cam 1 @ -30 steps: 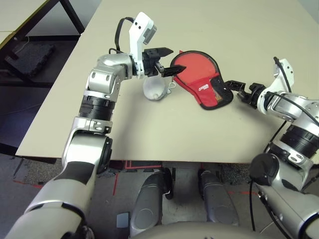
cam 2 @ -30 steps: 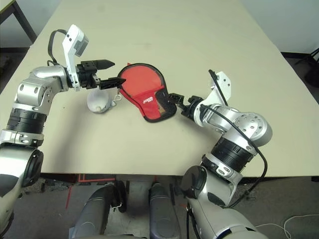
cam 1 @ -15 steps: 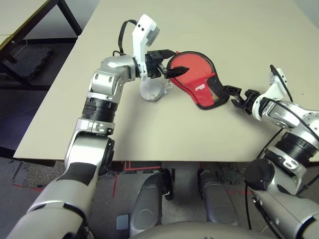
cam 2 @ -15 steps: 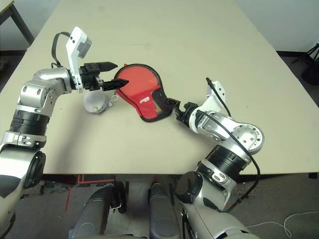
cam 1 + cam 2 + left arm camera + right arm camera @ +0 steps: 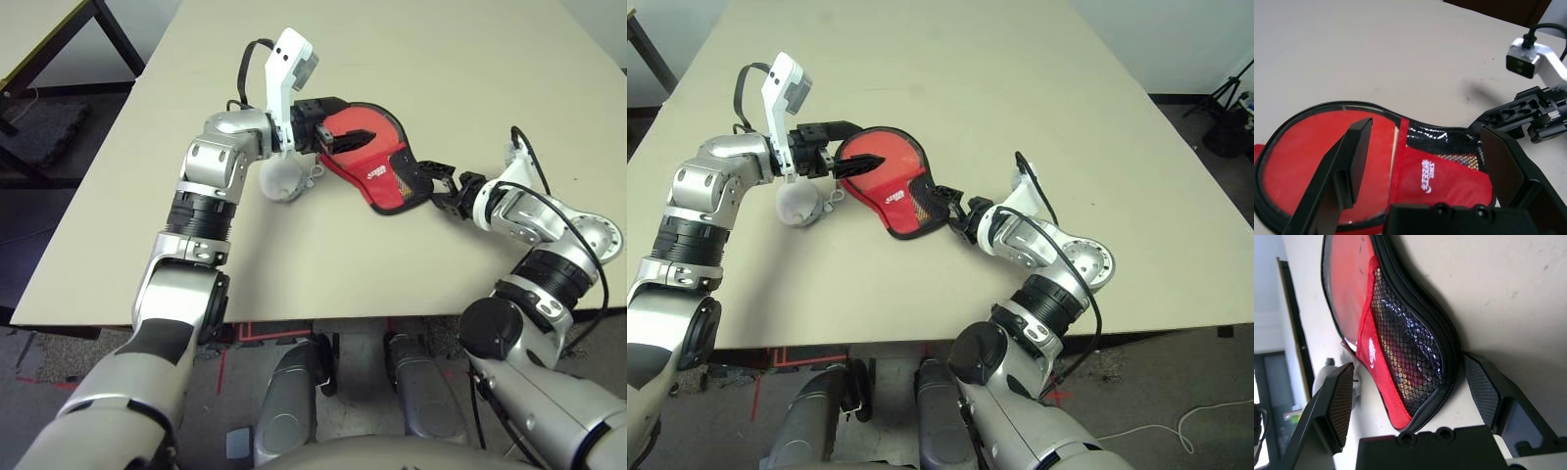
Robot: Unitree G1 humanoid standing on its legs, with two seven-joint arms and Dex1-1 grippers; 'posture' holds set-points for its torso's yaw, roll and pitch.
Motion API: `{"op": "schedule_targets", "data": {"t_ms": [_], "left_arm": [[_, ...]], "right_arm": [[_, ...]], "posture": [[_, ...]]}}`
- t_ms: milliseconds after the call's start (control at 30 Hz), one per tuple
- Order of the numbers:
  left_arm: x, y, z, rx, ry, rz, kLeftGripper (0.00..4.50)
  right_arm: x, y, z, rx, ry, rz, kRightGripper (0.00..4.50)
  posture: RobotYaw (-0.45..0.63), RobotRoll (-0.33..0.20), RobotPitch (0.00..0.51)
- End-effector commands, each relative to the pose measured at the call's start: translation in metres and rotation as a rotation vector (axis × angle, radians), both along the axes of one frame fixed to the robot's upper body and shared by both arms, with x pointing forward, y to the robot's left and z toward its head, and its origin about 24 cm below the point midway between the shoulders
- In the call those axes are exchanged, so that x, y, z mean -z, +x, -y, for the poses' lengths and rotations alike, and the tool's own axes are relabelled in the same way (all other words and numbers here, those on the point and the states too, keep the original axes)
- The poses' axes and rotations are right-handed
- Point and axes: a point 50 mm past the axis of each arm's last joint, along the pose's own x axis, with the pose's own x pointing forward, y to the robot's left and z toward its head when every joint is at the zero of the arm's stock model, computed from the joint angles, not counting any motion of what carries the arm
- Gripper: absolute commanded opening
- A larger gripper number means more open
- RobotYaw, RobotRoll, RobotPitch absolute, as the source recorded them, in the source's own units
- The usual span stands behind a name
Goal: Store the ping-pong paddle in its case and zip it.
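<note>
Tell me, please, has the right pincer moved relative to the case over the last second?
Yes. The right pincer has closed in toward the handle end of the case; its open fingers now straddle that end.

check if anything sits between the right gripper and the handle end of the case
Nothing visible does. The right gripper is open, with its fingers already straddling the narrow mesh-pocket end of the case on the table. The whitish-grey soft lump lies on the far side, by the left gripper.
</note>
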Motion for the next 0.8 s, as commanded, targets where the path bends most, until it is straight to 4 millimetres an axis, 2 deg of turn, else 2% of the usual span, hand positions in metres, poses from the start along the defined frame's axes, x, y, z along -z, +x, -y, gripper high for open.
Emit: {"op": "schedule_targets", "data": {"t_ms": [33, 200, 267, 333, 600, 700, 800], "left_arm": [[-0.003, -0.001, 0.004, 0.012, 0.004, 0.01, 4.5], [-0.003, -0.001, 0.001, 0.003, 0.002, 0.009, 4.5], [-0.002, -0.001, 0.001, 0.0, 0.001, 0.008, 4.5], [-0.002, -0.001, 0.0, -0.002, 0.001, 0.007, 4.5], [-0.002, 0.0, 0.002, 0.002, -0.003, 0.009, 4.5], [-0.002, 0.0, 0.003, 0.004, -0.004, 0.01, 4.5], [-0.002, 0.0, 0.004, 0.006, -0.006, 0.011, 4.5]], "right_arm": [[0.027, 0.001, -0.024, -0.1, 0.01, -0.129, 4.48], [0.029, 0.007, -0.031, -0.124, 0.015, -0.127, 4.48], [0.029, 0.009, -0.033, -0.134, 0.016, -0.122, 4.14], [0.03, 0.01, -0.036, -0.149, 0.01, -0.116, 3.6], [0.029, 0.014, -0.051, -0.2, -0.018, -0.097, 0.87], [0.028, 0.017, -0.054, -0.197, -0.024, -0.09, 0.02], [0.028, 0.018, -0.051, -0.168, -0.052, -0.083, 0.02]], "posture": [[-0.03, 0.0, 0.226], [-0.01, 0.0, 0.226], [-0.01, 0.0, 0.226], [-0.01, 0.0, 0.226], [-0.02, 0.0, 0.224], [-0.02, 0.0, 0.221], [-0.02, 0.0, 0.221]]}}
